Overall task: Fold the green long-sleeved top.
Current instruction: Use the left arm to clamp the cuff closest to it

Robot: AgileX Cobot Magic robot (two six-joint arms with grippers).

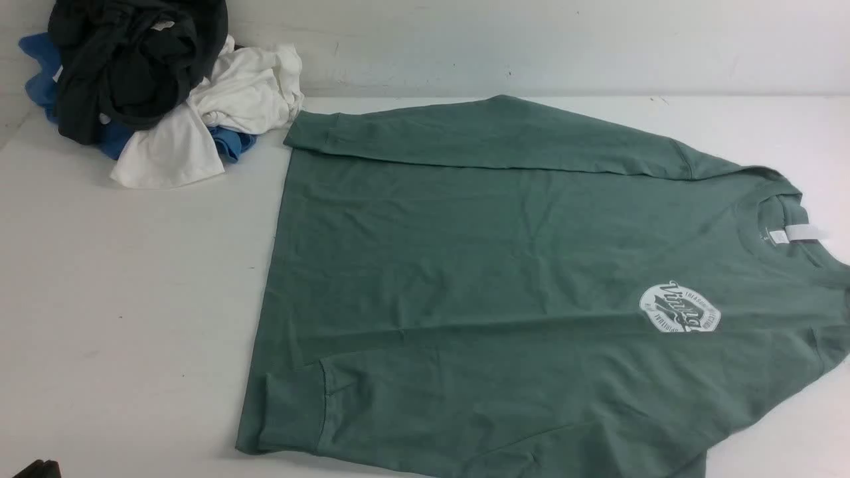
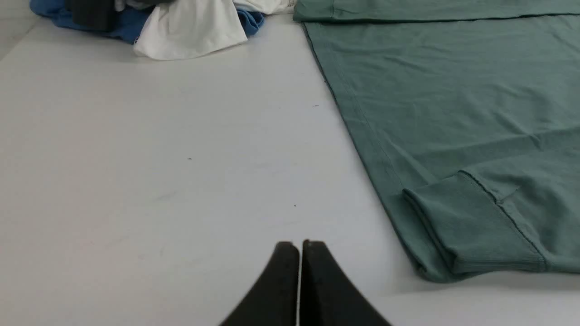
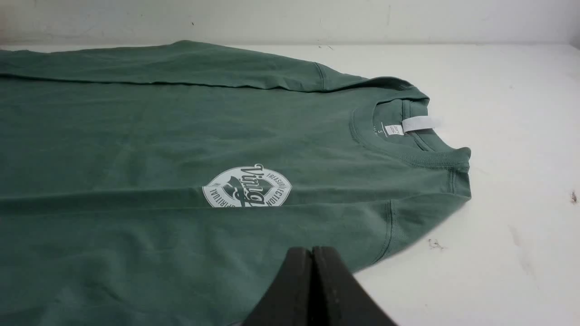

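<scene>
1. Jaws on both arms are pressed together and empty. The left gripper [image 2: 300,246] hangs over bare table, and the right gripper [image 3: 312,250] is above the shirt's near edge.
2. A scuffed white table [image 1: 133,299] meets a pale wall [image 1: 531,40].
3. At the far left lies a heap of black, blue and white clothes [image 1: 146,79].
4. The green long-sleeved top [image 1: 498,252] lies flat from centre to right, sleeves folded inward and collar to the right.
5. Its round white chest print [image 1: 679,307] includes "SPIRITUAL". The writing on the white neck tag [image 1: 800,234] is too small to read.

Muted green top [image 1: 498,265], white round logo [image 1: 679,307] on its chest; white bench [image 1: 133,299]; clothes pile [image 1: 153,86] shows black, white, blue.
</scene>
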